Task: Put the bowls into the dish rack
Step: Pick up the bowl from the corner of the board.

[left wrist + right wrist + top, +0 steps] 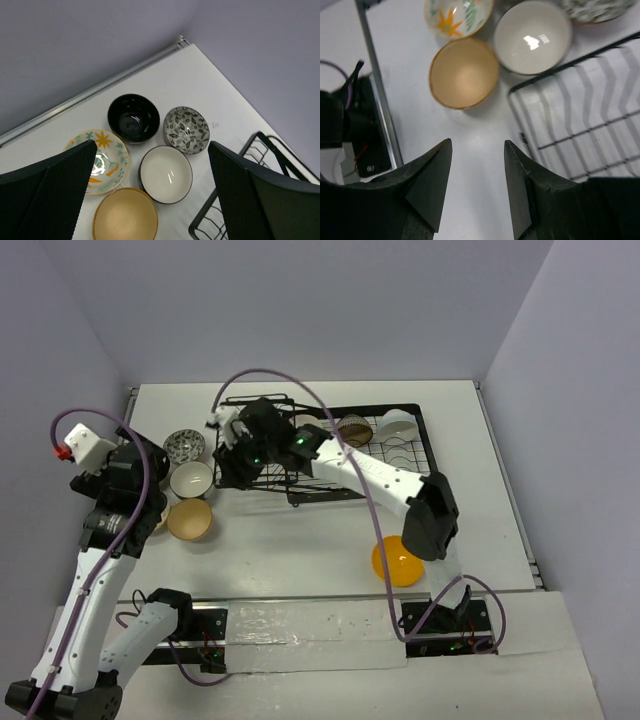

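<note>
We take every place from the dish rack (pixel 352 452), the black wire frame at the middle-back of the table. Three bowls already sit in its back part, a cream bowl, a brown bowl (pixel 355 428) and a white bowl (pixel 398 424) beside it. The orange bowl (pixel 398 562) lies on the table in front of the rack, beside the right arm's elbow. The others cluster just off the rack's left end: a black bowl (pixel 133 118), a patterned grey bowl (pixel 186 129), a flowered bowl (pixel 100 161), a tan bowl (pixel 125 216) and a white-lined bowl (pixel 166 174) lying just beside the rack's corner wire. The left gripper (pixel 151 147) hangs to the left of this cluster, jaws spread wide and empty, with the white-lined bowl in view between them. The right gripper (pixel 476 150) hovers at the rack's left edge, jaws about half apart with nothing between them, and the tan bowl lies just ahead of its fingertips. We judge the left arm better placed, though it needs to tilt down and move right as well as descend. The bowls are round and have no long axis, so the grip must pinch a rim wall.
</note>
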`<state>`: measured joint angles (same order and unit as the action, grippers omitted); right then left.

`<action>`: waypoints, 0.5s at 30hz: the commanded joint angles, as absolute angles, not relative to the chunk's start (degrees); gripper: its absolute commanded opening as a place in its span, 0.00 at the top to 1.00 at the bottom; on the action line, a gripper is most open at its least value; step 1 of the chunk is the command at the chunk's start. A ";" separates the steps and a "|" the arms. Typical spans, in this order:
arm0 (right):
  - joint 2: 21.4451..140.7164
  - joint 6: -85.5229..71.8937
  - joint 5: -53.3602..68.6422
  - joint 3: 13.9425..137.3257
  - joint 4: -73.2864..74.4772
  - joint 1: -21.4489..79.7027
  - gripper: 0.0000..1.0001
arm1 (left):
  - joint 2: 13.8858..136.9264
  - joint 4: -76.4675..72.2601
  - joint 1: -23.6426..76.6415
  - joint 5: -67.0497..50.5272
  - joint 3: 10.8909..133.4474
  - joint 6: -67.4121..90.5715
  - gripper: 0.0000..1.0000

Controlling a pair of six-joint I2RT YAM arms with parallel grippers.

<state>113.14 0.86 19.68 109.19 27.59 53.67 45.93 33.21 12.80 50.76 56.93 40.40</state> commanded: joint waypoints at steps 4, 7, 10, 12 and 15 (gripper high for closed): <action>119.00 5.27 25.57 115.13 32.96 58.79 0.46 | 46.40 43.13 10.99 60.72 60.90 49.47 0.01; 121.28 5.62 27.94 116.36 33.49 60.38 0.46 | 47.02 44.56 8.28 60.12 61.26 51.33 0.01; 123.65 6.67 28.13 118.03 34.80 62.05 0.46 | 46.23 43.95 3.89 55.47 58.72 50.72 0.01; 124.27 6.77 28.39 118.65 34.72 62.84 0.46 | 45.18 42.81 1.86 51.79 56.26 49.75 0.01; 125.68 7.29 28.65 120.14 35.24 63.37 0.46 | 44.56 42.36 -1.83 49.58 54.41 48.78 0.01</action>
